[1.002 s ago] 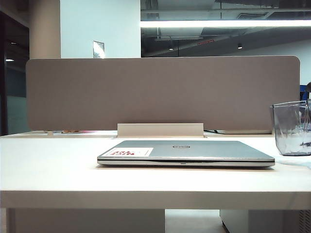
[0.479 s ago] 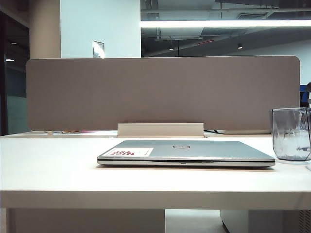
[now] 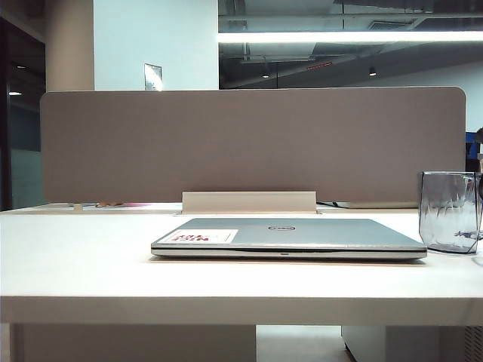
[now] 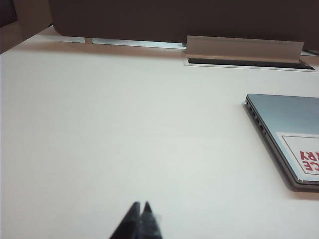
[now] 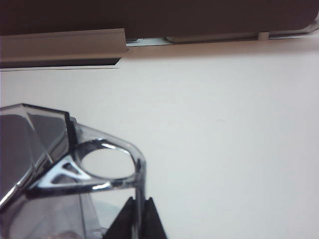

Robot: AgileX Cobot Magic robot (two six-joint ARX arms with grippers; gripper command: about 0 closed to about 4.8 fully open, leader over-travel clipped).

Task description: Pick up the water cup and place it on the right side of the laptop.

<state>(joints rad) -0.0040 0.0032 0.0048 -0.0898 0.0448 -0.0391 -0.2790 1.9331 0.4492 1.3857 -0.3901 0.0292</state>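
While left gripper (image 4: 141,211) idles clenched, empty, left of laptop (image 3: 289,237), water cup (image 3: 450,211) sits upright just right of laptop; right gripper (image 5: 139,209) grasps handle. Judgement: confirm base flat, release gently, retreat clear.

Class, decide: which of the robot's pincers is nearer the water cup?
Right. The right pincer is shut on the water cup handle, right of the laptop. The left pincer, shut, hangs over bare table beyond the laptop's other side.
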